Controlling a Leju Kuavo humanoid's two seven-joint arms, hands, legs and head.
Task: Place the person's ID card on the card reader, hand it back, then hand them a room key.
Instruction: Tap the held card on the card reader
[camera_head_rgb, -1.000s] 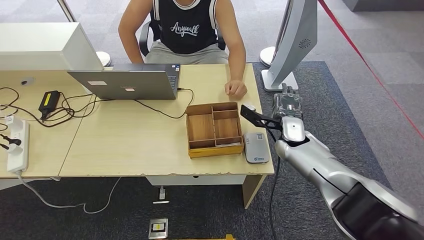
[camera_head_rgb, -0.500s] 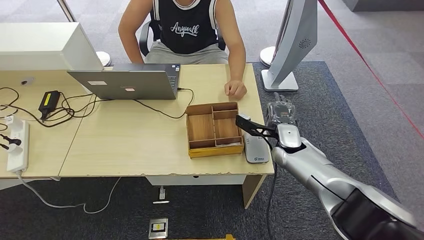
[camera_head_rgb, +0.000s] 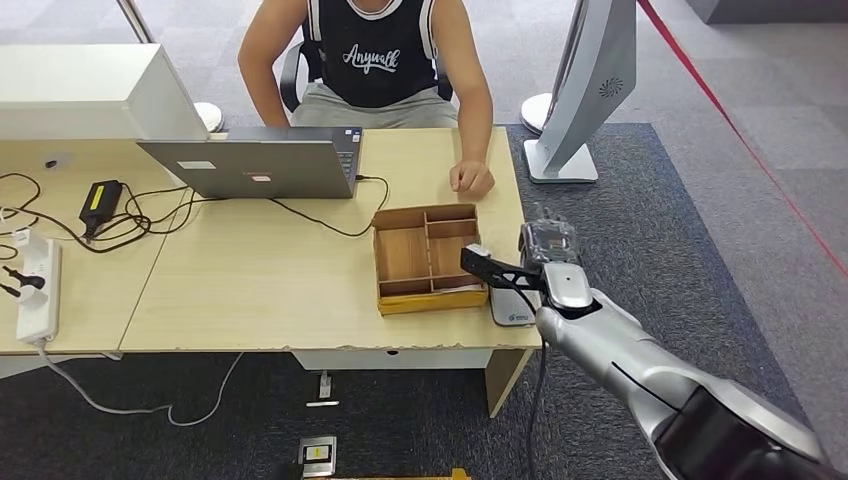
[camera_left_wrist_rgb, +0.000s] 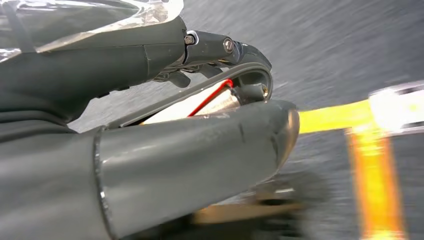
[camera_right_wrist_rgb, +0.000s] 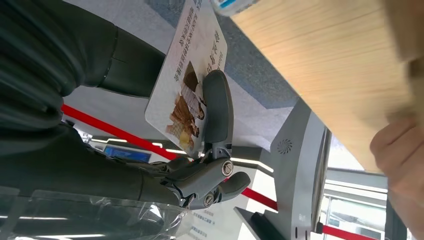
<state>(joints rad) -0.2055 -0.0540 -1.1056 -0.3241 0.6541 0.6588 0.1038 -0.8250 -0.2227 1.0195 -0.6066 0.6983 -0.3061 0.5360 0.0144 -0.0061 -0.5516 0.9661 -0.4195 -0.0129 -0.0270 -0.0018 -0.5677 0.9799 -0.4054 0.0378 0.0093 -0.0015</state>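
My right hand (camera_head_rgb: 540, 255) hangs at the desk's right edge, close to the grey card reader (camera_head_rgb: 514, 311) and beside the wooden tray (camera_head_rgb: 430, 301). It pinches the person's ID card (camera_right_wrist_rgb: 186, 75), a white card with a photo and print, between thumb and a finger (camera_right_wrist_rgb: 217, 105). The reader's corner (camera_right_wrist_rgb: 231, 4) lies a short way beyond the card, apart from it. The person sits behind the desk with a fist (camera_head_rgb: 471, 178) resting on the top near the tray. My left hand (camera_left_wrist_rgb: 200, 115) hangs over the floor, fingers curled toward the thumb, holding nothing.
On the desk (camera_head_rgb: 260, 280) stand a laptop (camera_head_rgb: 255, 165) with cables, a charger (camera_head_rgb: 99, 200) and a power strip (camera_head_rgb: 34, 285) at the left. A white box (camera_head_rgb: 90, 90) sits at the back left. A grey kiosk stand (camera_head_rgb: 580, 90) rises at the right.
My right hand has carried the card left and toward me, closer to the desk's right edge and the card reader. The person has not moved.
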